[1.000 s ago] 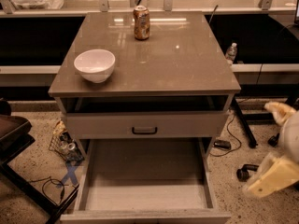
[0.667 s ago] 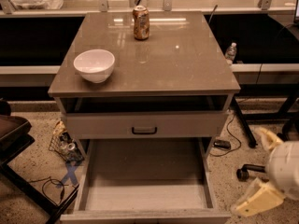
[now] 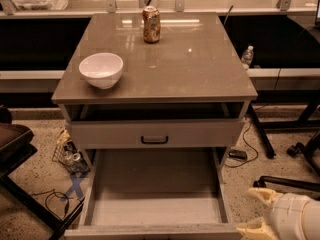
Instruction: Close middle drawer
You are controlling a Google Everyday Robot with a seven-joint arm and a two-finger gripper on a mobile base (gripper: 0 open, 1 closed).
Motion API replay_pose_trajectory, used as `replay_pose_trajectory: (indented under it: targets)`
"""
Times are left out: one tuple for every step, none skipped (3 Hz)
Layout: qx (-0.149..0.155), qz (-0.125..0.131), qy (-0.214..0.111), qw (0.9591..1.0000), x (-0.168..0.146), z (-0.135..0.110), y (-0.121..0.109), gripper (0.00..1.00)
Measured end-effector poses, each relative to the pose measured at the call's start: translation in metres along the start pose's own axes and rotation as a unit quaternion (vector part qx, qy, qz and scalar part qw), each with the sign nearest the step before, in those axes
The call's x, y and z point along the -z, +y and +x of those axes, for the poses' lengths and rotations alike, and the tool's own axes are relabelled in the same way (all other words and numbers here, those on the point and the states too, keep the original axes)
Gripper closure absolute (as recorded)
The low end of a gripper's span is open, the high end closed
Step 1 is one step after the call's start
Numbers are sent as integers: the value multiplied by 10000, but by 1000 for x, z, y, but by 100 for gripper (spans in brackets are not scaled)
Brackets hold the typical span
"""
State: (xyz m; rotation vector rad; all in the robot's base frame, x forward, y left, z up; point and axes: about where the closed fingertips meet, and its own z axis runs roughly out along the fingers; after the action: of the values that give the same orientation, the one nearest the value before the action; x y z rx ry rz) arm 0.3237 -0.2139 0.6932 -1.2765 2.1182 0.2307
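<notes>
Jaws: low, off the cabinet's right corner, cream tips apart, gripping nothing. Just left of them the middle drawer [image 3: 155, 204] stands pulled far out; likely staged to push its front. Beyond, up-left: counter [image 3: 200, 69] with bowl [image 3: 101, 70] and can [image 3: 151, 24]. Speckled floor [image 3: 35, 179].

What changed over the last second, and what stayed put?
The gripper moved down and slightly left, and is now low beside the front right corner of the pulled-out middle drawer, touching nothing. The drawer is as far out as before. The bowl and can have not moved.
</notes>
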Motion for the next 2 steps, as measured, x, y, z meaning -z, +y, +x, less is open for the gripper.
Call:
replay_pose_trajectory:
  targets:
    - [-236,-147,-180,9995,-18,18,16,64]
    - [-237,-162,-191,9994,-19,18,17,87]
